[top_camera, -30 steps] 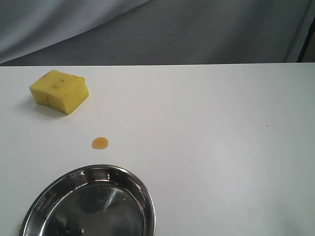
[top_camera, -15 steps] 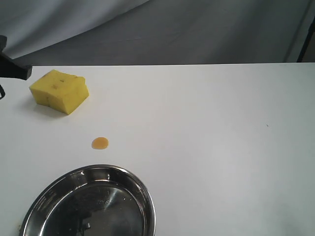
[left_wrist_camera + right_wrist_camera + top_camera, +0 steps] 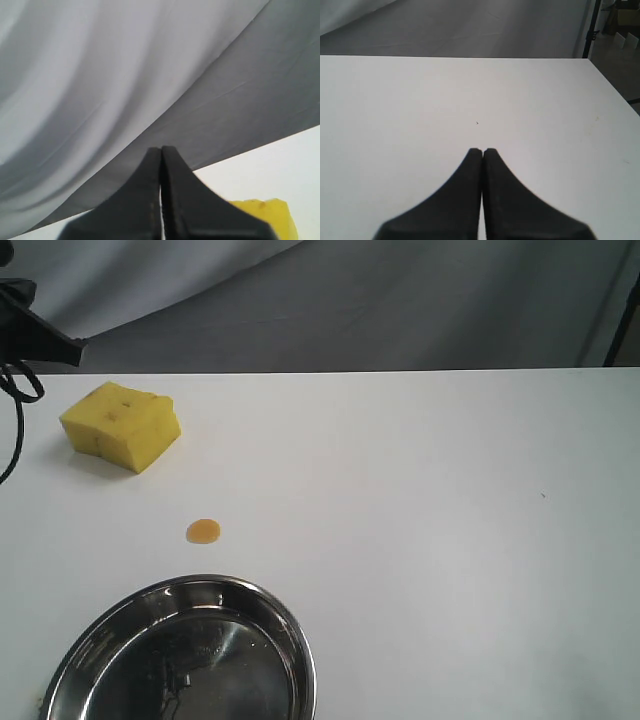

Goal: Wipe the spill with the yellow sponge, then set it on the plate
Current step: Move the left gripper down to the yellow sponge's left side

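Sitting on the white table (image 3: 430, 490), the chunky yellow foam sponge (image 3: 120, 426) has the small round orange spill (image 3: 203, 531) near it, the shiny round steel plate (image 3: 292, 632) beyond that, and the black left gripper (image 3: 161, 150) close by, fingers pressed together like the right gripper's (image 3: 482, 150).

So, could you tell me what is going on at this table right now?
A two-armed robot is set to wipe up the spill with the yellow sponge, but nothing is held yet. The left gripper is shut and empty, close to the sponge at the far left of the table. The right gripper is shut too, on the other side. The spill sits unwiped between the sponge and the plate.
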You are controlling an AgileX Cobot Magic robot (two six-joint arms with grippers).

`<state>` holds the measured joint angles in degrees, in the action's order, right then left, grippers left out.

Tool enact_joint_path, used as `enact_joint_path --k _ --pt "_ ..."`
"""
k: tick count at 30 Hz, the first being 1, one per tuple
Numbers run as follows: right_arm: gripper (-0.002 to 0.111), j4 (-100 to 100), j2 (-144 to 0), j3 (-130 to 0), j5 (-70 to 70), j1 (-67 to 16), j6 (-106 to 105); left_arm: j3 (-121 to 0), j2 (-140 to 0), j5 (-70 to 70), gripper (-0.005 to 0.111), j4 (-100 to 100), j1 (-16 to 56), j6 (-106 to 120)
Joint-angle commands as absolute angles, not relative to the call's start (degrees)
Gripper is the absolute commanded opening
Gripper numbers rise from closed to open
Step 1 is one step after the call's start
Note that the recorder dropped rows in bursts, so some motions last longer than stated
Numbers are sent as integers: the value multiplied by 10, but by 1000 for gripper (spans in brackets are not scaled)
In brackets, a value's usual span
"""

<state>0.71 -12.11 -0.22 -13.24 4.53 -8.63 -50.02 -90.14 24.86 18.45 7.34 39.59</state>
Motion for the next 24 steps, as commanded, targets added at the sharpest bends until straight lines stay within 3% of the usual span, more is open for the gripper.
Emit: enact_joint_path --k 1,24 --pt "0 4 -123 0 -128 47 -86 -504 -926 289 0 185 74 395" --pt "0 4 -123 0 -128 47 -86 -504 -1026 346 0 178 72 391"
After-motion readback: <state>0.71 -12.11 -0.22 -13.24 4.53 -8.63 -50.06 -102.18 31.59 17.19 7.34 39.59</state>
